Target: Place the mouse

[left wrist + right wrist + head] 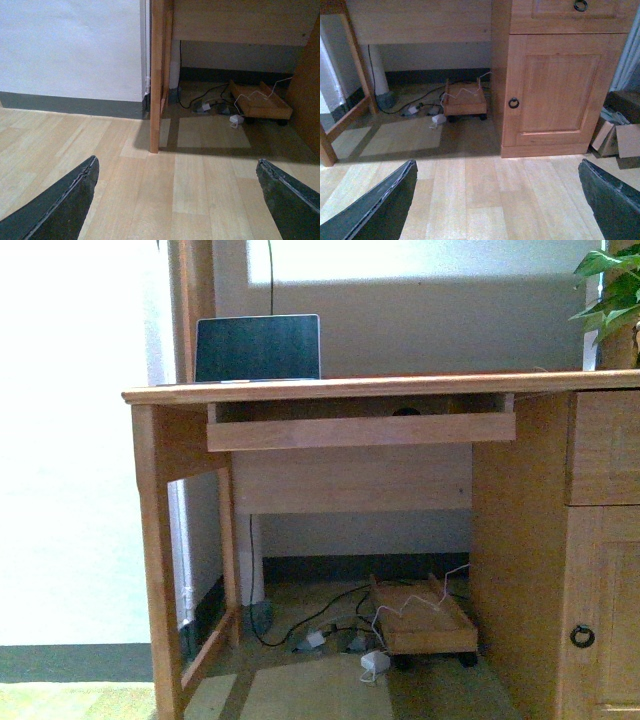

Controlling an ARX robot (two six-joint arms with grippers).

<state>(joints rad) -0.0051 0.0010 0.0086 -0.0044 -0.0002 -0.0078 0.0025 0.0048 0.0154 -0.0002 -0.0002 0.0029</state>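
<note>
A small dark domed shape [406, 411], apparently the mouse, peeks over the front lip of the pull-out keyboard shelf [360, 430] under the desktop in the front view. Neither wrist view shows it. My left gripper [176, 165] hangs open low over the bare wooden floor, in front of the desk's left leg [156, 75], with nothing between its dark fingers [65, 205]. My right gripper [496, 165] is also open and empty above the floor, facing the desk's cabinet door [555, 95]. Neither arm appears in the front view.
A laptop [258, 347] stands open on the wooden desk [400, 387]. Under the desk lie a wheeled wooden tray [425, 625], cables and a white adapter [375, 662]. Cardboard boxes [615, 137] sit right of the cabinet. A plant [610, 290] is at the desk's right end.
</note>
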